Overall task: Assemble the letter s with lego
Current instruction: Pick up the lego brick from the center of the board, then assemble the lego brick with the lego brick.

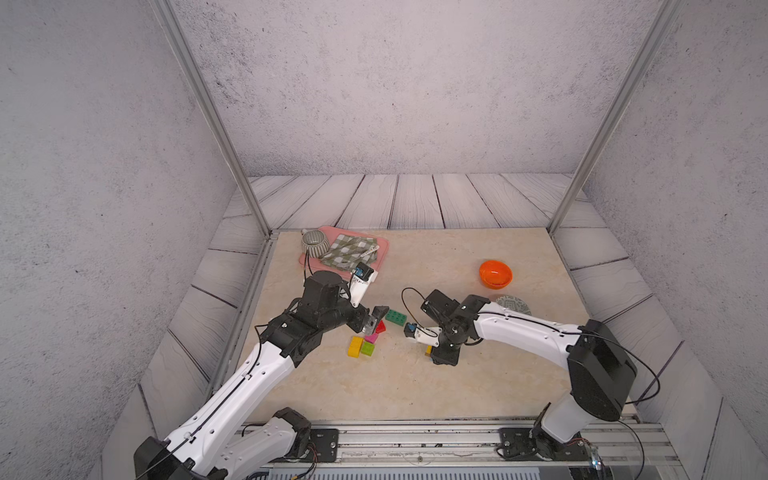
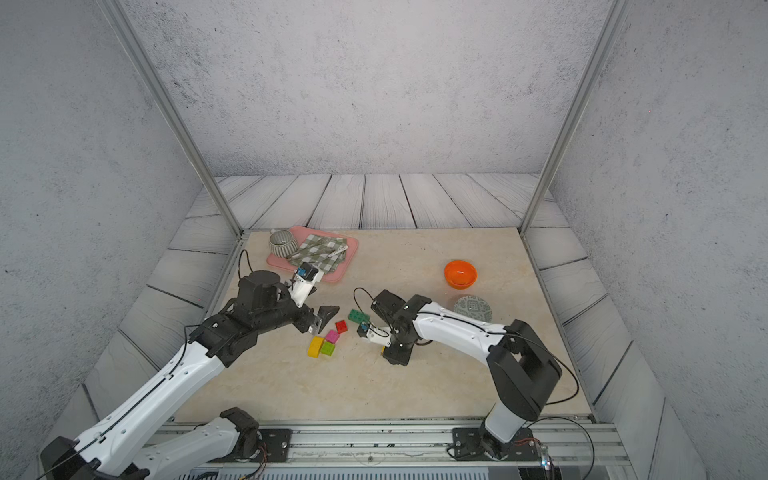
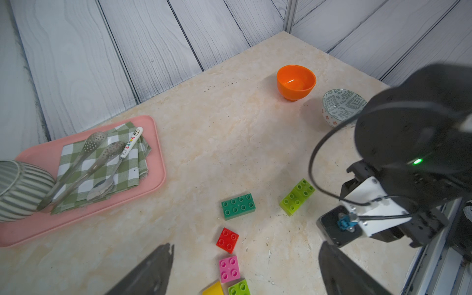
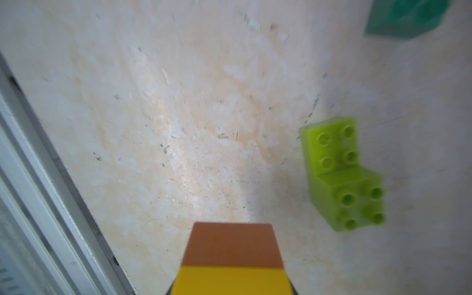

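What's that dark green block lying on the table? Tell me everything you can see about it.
The dark green brick is an oblong block of what looks like smooth, hard plastic. It has eight round studs on top, in two rows of four. It lies flat on the beige table with its studs up, and nothing rests on it or touches it. The red brick sits close beside it, with a gap between them.
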Robot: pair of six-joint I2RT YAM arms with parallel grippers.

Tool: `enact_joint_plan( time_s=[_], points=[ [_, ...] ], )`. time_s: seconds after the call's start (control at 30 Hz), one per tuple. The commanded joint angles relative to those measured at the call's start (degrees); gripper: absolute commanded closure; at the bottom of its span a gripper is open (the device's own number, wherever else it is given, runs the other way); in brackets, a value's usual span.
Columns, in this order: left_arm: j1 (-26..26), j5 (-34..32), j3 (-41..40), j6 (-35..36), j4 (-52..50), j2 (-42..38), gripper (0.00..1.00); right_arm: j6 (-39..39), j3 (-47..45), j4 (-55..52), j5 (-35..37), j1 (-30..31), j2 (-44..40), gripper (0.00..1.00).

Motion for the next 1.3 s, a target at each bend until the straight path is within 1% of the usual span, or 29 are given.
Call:
enact_joint_plan(
  time_s=[0.0,0.07,0.13,0.23,0.33,0.47,0.63,1.0,1.27],
  points=[
    [0.7,0.57,-0.77,-0.43,1.43,-0.44,0.05,-11.68,5.85,-7.27,1.87,0.2,-3.09,0.74],
    [0.79,0.82,-0.72,-0.56,1.63,-0.67,0.06,-17.39,7.74,-7.54,2.1,-0.34,-2.3,0.73],
    [0.87,0.84,-0.74,-0.57,1.57,-0.88,0.06,-20.99,10.34,-8.26,1.34,-1.71,0.03,0.74],
    [0.86,0.75,-0.86,-0.48,1.55,-1.3,0.05,-24.67,13.74,-8.39,-1.51,-4.28,3.96,0.77],
    [0.95,0.66,-0.92,-0.48,1.65,-1.74,0.06,-27.16,14.7,-7.13,-1.2,-5.74,7.19,0.78],
    [1.13,1.16,-0.94,-0.5,1.79,-1.91,0.06,-28.22,16.36,-6.52,-2.25,-6.99,10.95,0.78],
    [1.41,1.62,-1.02,-0.65,2.02,-2.11,0.05,-29.19,16.72,-5.83,-2.99,-7.86,13.6,0.78],
    [1.84,2.08,-1.07,-0.83,2.17,-2.02,0.05,-29.87,14.04,-2.22,-1.29,-8.37,15.65,0.77],
    [2.07,2.42,-1.02,-1.01,2.23,-1.84,0.05,-28.34,13.59,-1.97,0.58,-8.4,16.84,0.78]
  ],
)
